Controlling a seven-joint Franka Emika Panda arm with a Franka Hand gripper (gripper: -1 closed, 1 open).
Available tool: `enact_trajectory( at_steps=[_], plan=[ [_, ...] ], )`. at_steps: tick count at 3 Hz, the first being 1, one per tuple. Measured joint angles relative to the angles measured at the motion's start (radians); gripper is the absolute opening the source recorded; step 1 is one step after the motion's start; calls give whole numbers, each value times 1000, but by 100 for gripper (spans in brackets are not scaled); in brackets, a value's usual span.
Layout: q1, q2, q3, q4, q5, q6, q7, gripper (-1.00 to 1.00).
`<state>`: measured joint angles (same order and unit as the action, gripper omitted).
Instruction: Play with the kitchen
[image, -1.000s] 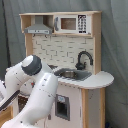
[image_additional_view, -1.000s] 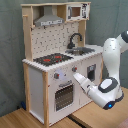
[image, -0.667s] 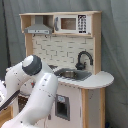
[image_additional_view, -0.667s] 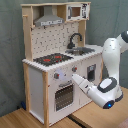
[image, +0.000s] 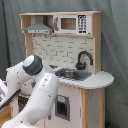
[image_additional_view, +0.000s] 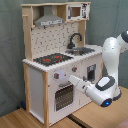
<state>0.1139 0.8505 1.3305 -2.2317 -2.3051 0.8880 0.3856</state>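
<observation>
The toy kitchen (image_additional_view: 55, 65) is standing upright on the wooden floor (image_additional_view: 20, 120), its grey hood (image_additional_view: 50, 21) and microwave (image: 72, 23) up top, the stove top (image_additional_view: 52, 58) and metal sink (image_additional_view: 81, 50) with its black faucet (image_additional_view: 75, 39) set into the counter (image: 102, 79). Compared with a second earlier, only a little is changing: the Panda arm (image_additional_view: 112, 60) is moving slowly, its gripper (image_additional_view: 71, 79) turning as it reaches in at the cabinet front just under the counter's front edge, beside the knobs (image_additional_view: 57, 76) and above the oven door (image_additional_view: 64, 96). In the first exterior view the arm is blocking that spot. Whether the jaws are apart or together cannot be told. The slow turning suggests it is working a knob or adjusting its pose there; no door appears opened yet.
</observation>
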Motion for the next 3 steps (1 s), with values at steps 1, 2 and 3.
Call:
enact_trajectory(
  at_steps=[1,2,3],
  plan=[
    [0,-1,2,19,-3,27,-101,100],
    [0,-1,6,40,-10,54,-209,100],
    [0,-1,11,61,-19,80,-310,100]
  ],
)
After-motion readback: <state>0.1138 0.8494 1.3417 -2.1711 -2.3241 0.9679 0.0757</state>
